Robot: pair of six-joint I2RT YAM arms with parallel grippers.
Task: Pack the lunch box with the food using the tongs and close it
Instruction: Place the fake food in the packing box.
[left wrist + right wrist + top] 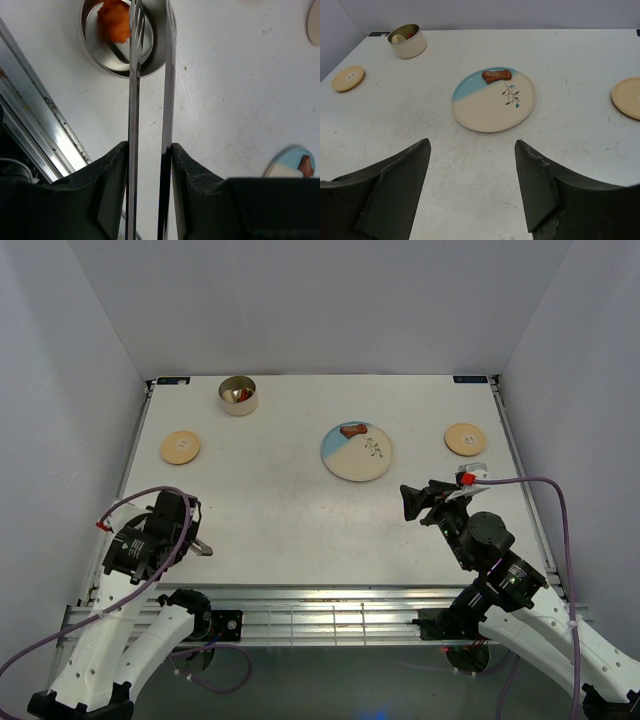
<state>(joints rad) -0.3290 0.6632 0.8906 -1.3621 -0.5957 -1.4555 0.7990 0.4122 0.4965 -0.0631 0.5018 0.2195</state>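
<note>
One steel tin of the lunch box (237,395) stands at the back left, holding orange and white food (115,22). Its two wooden lids lie flat on the table, one at the left (180,447) and one at the right (465,438). A brown piece of food (352,430) lies on the cream-and-blue plate (360,465). My left gripper (148,145) is shut on the tongs (132,100). Their arms are slightly apart and reach over a second tin at the front left, under my left arm. My right gripper (472,141) is open and empty, near the plate's right side.
A metal rail (45,110) runs along the table's left edge, close to my left gripper (195,540). Grey walls enclose the table on three sides. My right gripper (415,502) hovers over bare table in front of the plate (490,107).
</note>
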